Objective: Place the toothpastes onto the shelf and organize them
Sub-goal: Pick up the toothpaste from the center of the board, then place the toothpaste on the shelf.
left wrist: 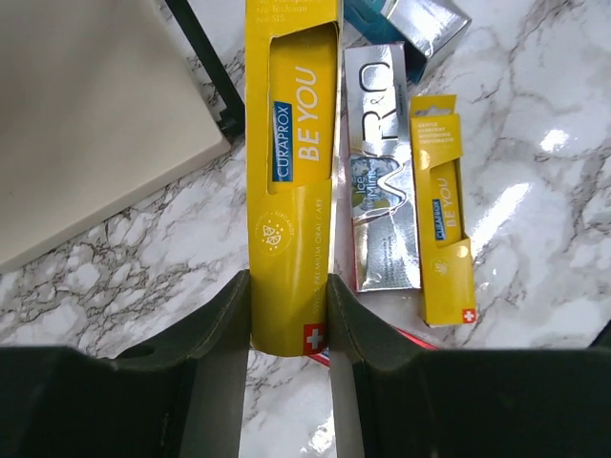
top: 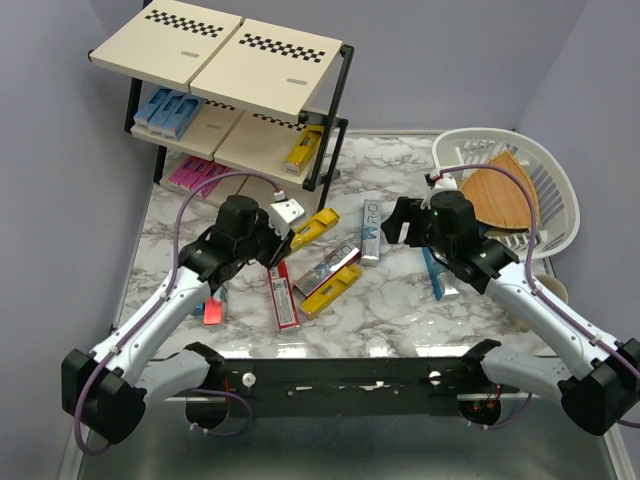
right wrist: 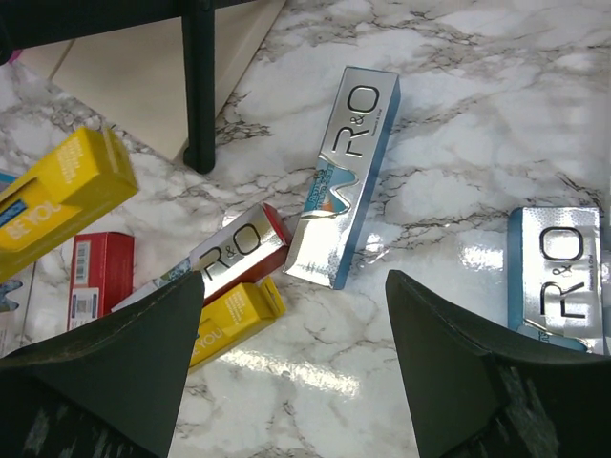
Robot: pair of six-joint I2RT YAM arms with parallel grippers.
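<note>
The left hand (left wrist: 289,286) is closed on a yellow toothpaste box (left wrist: 291,143), its two fingers pressed against the long sides near the box's lower end. The rest of the box reaches out past the fingertips towards a black leg of the shelf (top: 250,60). Just to the right of the held box, a silver box (left wrist: 382,191) and a smaller yellow box (left wrist: 444,219) lie side by side on the marble counter (top: 400,310). The right hand (right wrist: 296,277) hangs over the counter with its fingers spread wide and nothing between them. Another silver box (right wrist: 348,172) lies flat just beyond its fingertips, apart from them. On the shelf, blue boxes (top: 168,110) sit on the middle tier at the left, pink boxes (top: 195,175) on the bottom tier, and one yellow box (top: 303,148) at the right of the middle tier. A white basket (top: 545,180) with a wooden board (top: 500,195) in it stands at the counter's far right.
</note>
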